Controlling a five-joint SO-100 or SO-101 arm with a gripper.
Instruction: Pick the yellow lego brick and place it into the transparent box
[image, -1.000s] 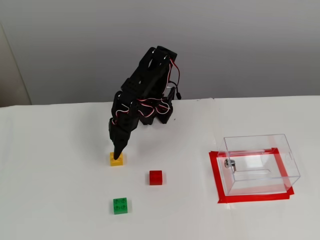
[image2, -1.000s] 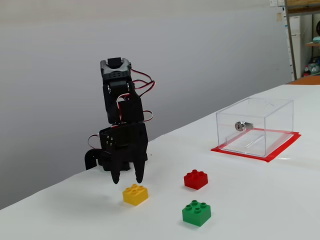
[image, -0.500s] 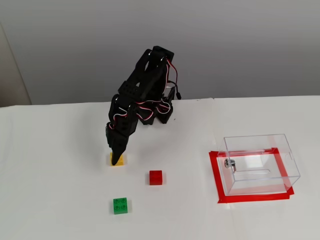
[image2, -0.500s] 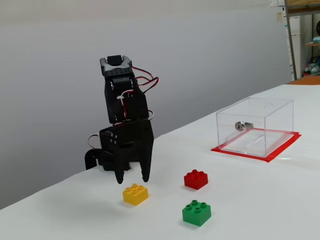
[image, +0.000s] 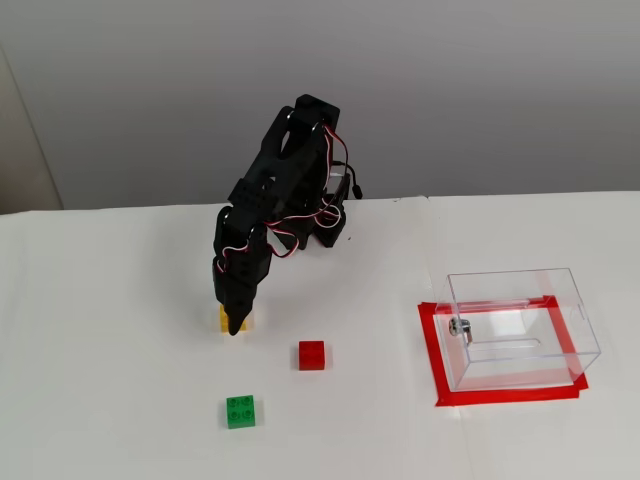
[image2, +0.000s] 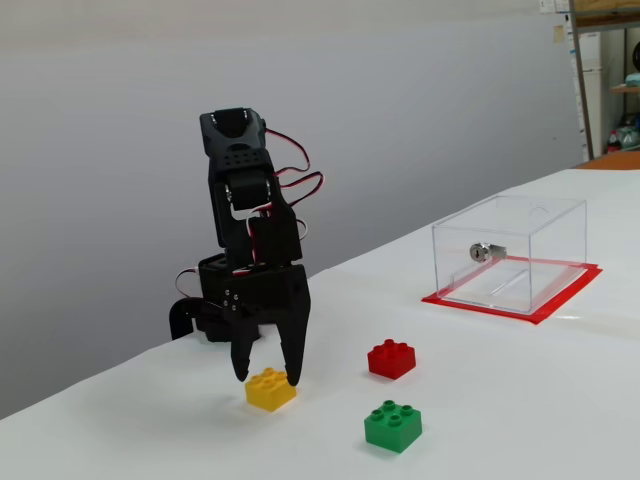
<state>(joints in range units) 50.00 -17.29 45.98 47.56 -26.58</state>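
You had the end effector (image2: 267, 378) down at the yellow lego brick (image2: 270, 389), left of centre in both fixed views, with its two fingers spread apart and straddling the brick's top. In the side-on fixed view one fingertip stood at the brick's left edge and the other at its right, so the jaws were not yet closed on it. The brick sat flat on the white desk (image2: 520, 400), not lifted. By my reading you were at the very start: the approach was about done, while the grasp, the lift, the carry and the drop all remained.

The transparent box (image: 522, 326) stood empty at the right of the higher fixed view, inside a frame of red tape (image: 431, 350), well apart from the brick. In the side-on view the box (image2: 510, 252) sat at the right, further back. The red brick (image: 311, 355) lay between the yellow brick and the box, and the green brick (image: 240, 411) lay below it in the frame; both were untouched.

In the higher view the end effector (image: 235, 325) covered most of the yellow lego brick (image: 225, 317), leaving only a yellow sliver beside the black tip, and the finger gap could not be read there. Whether the fingertips touched the brick's sides or hung just clear could not be told from either view.
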